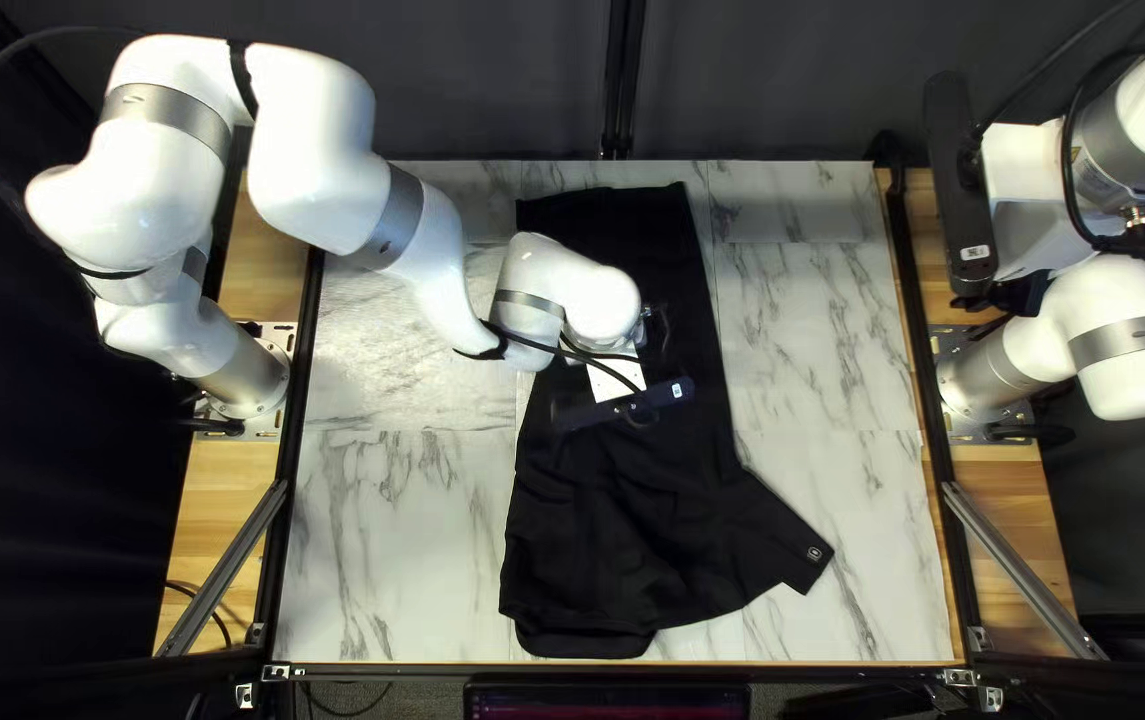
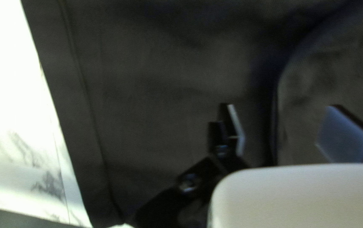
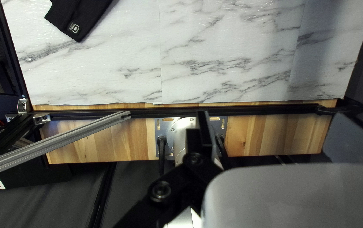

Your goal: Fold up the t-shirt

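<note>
- T-shirt (image 1: 599,547): black, laid lengthwise on the table (image 1: 386,547), from near its far edge to just short of its near edge; one sleeve (image 1: 775,536) angles toward the near right corner.
- Left gripper (image 2: 289,134): above the cloth, released, grasping nothing; contact cannot be confirmed.
- Right gripper (image 3: 276,134): parted, unloaded, over the table's right edge; well apart from the cloth.
- Step, as judged: side folding, partly done; the sleeve needs tucking inward.
- Method advised: pinch the sleeve near its tip, both layers together; carry it low toward the left edge; lay it flat before letting go; a high or hasty pull could drag the body askew.
</note>
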Controlling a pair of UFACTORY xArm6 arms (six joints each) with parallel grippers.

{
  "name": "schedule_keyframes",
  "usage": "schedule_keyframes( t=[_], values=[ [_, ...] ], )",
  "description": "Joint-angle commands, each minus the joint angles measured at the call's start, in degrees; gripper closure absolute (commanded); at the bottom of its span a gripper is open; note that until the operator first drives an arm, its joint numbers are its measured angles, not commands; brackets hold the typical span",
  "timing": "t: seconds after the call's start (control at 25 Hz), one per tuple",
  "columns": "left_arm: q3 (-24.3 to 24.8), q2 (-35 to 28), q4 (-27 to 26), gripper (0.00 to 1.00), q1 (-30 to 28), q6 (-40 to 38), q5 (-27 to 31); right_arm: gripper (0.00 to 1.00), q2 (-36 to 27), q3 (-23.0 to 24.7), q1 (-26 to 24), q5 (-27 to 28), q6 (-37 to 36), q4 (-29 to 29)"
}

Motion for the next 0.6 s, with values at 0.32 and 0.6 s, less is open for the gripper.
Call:
schedule_keyframes(
  t=[0.32, 0.6],
  values=[
    [-1.44, -1.07, 1.89, 0.00, 8.15, 7.35, -0.93, 0.00, 0.00, 0.00, 0.00, 0.00, 0.00, 0.00],
    [-7.36, 6.82, 2.82, 0.00, 10.69, 9.00, -3.24, 0.00, 0.00, 0.00, 0.00, 0.00, 0.00, 0.00]
  ],
)
